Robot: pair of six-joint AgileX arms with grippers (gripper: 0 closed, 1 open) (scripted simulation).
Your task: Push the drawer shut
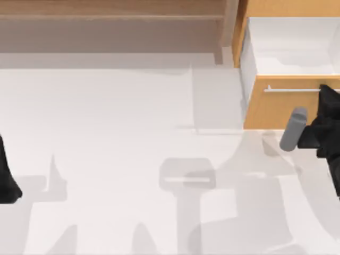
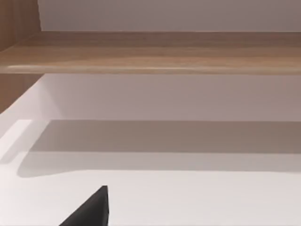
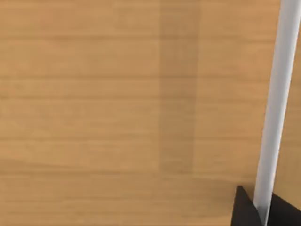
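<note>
The drawer (image 1: 271, 109) stands pulled out at the table's back right, showing its orange-tan front, white inner walls and a thin silver handle bar (image 1: 289, 89). My right gripper (image 1: 325, 96) is at the right end of that bar. Close up, the right wrist view has the wood front (image 3: 117, 108) with the bar (image 3: 277, 103) running between the two black fingertips (image 3: 244, 212), which press against it on both sides. My left gripper (image 1: 8, 183) is parked at the table's left edge, one fingertip (image 2: 94, 207) visible over bare tabletop.
A paler brown wooden shelf unit (image 1: 111, 10) runs along the back left, its board (image 2: 150, 52) also facing the left wrist camera. A grey cylinder (image 1: 293, 130) on the right arm hangs in front of the drawer. White tabletop (image 1: 133, 133) spreads between the arms.
</note>
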